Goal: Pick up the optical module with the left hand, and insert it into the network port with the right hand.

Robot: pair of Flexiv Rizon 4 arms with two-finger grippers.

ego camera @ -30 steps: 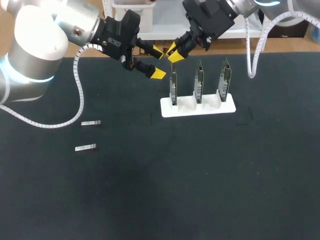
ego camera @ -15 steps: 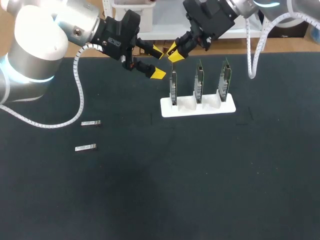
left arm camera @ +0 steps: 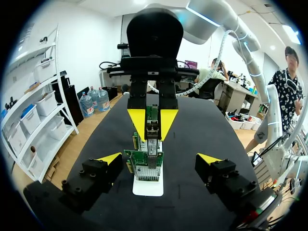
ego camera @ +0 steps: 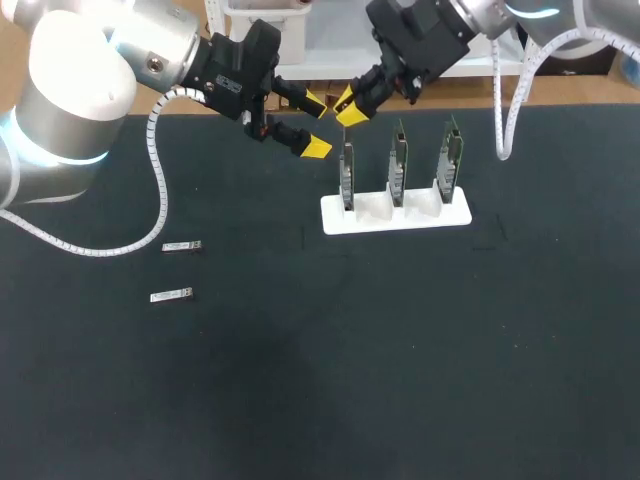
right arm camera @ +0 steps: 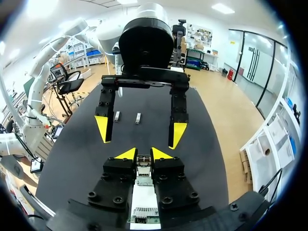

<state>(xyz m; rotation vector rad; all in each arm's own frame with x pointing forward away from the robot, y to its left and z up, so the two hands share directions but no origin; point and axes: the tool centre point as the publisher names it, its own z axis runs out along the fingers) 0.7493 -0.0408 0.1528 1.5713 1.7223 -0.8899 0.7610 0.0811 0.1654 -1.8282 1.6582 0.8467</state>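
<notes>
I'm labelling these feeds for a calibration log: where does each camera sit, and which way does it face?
Head view: above and behind, looking down on the table; left arm enters left, right arm right.
Left wrist view: on the left arm, looking past its open jaws at the right jaws, shut on the optical module.
Right wrist view: on the right arm, looking over its own jaws at the open left jaws.
Shared: both wrist views see the white holder between them.
</notes>
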